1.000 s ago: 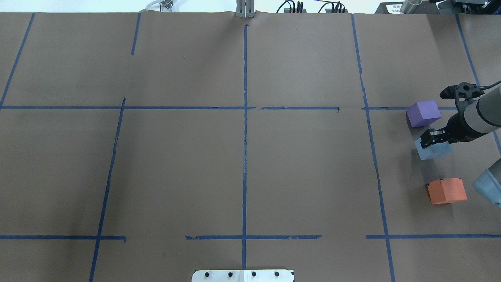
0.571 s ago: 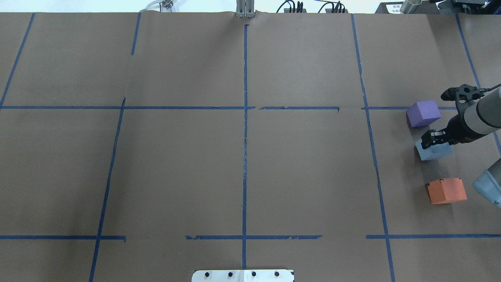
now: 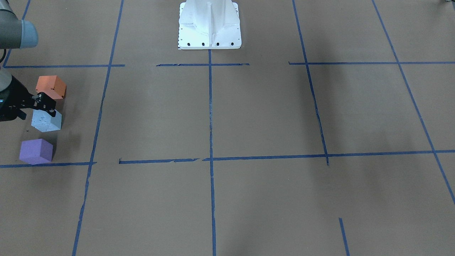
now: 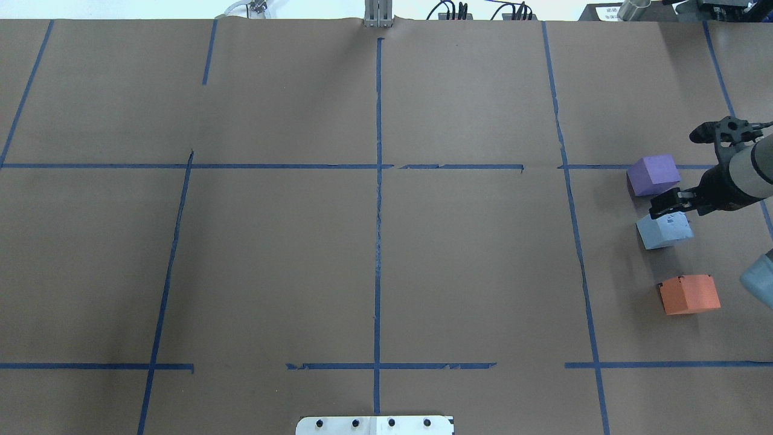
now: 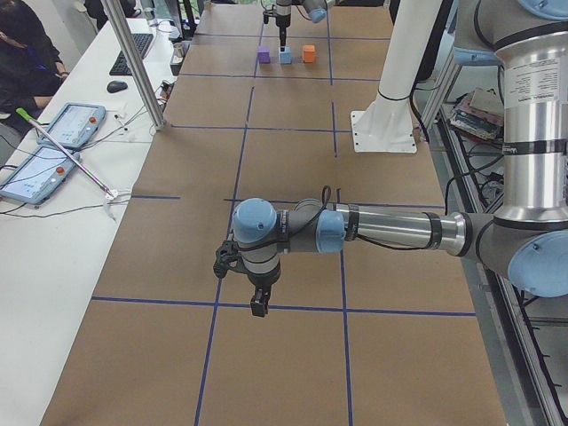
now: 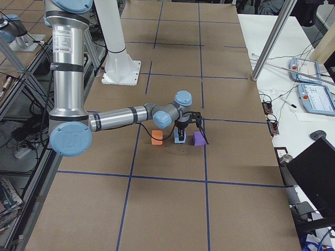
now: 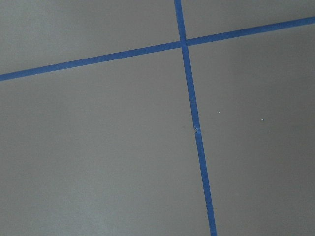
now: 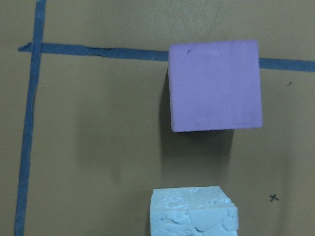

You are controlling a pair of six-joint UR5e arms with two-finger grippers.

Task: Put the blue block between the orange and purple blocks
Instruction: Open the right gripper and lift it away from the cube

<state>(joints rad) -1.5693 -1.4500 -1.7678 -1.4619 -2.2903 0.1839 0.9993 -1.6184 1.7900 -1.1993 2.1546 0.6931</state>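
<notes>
**A:** Where is the blue block point(image 4: 663, 231)?

**B:** Flat on the brown paper by the bench's right edge. It stands in a row with the purple block point(image 4: 653, 174) on the far-edge side and the orange block point(image 4: 689, 294) on the robot's side. It touches neither and looks a little nearer the purple one.

**A:** And the right gripper point(image 4: 664, 204)?

**B:** It hangs over the blue block, pointing down. The wrist camera shows the block's chipped top and the purple block beyond it, with no fingers on either. I'd judge the block is sitting on its own. The jaws are spread wide.

**A:** Why hang there?

**B:** Probably because straight up is the safe way out, given a neighbour on each side. A sideways move could nudge one of them.

**A:** The left gripper point(image 5: 257, 303)?

**B:** It is well away toward the bench's left end, over a crossing of blue tape lines point(image 7: 183, 43), and holds nothing visible. I take it as parked clear of the work. Its jaws cannot be judged.

**A:** Any writing?

**B:** The blocks carry none. A small pen cross point(image 8: 273, 197) sits on the paper beside the blue block. A white sign point(image 4: 607, 11) beyond the far right corner has print too small to read.
</notes>
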